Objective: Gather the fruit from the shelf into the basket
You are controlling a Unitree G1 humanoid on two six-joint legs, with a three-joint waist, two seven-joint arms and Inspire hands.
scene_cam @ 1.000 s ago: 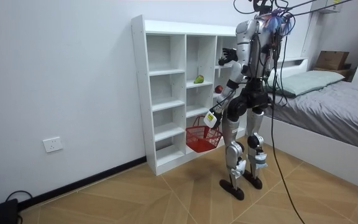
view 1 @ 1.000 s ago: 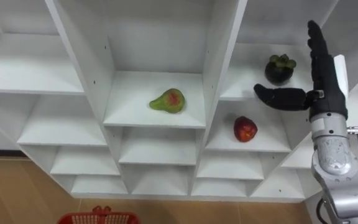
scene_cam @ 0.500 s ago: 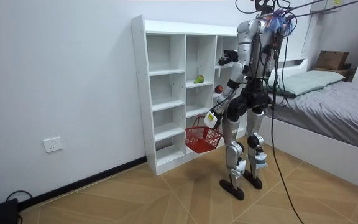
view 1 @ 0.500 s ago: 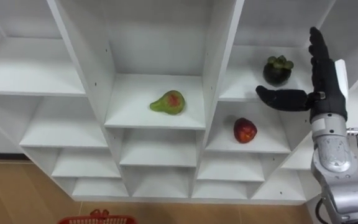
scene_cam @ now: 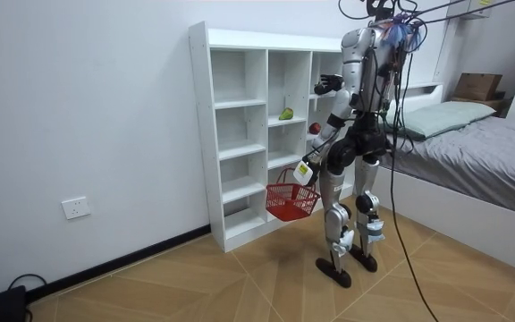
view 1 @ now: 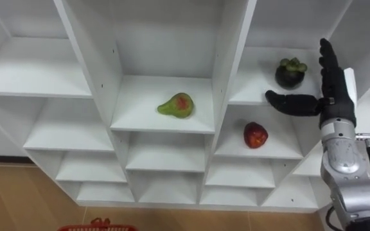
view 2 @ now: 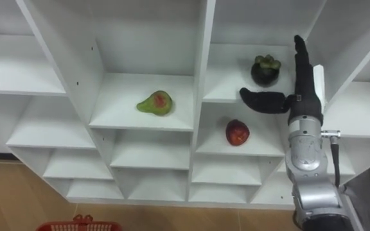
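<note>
Hardly moved: right robot hand [view 1: 334, 99] still wide open, mangosteen [view 1: 290, 72] just left of it. Risk: thumb knocks fruit off shelf [view 1: 252, 88].

Pear [view 1: 175, 105] is lying in the closet's [view 1: 235, 38] middle bay; mangosteen [view 1: 290, 72] is sitting rightward, above the apple [view 1: 255, 135]; basket [view 1: 95, 226] is hanging below.
</note>
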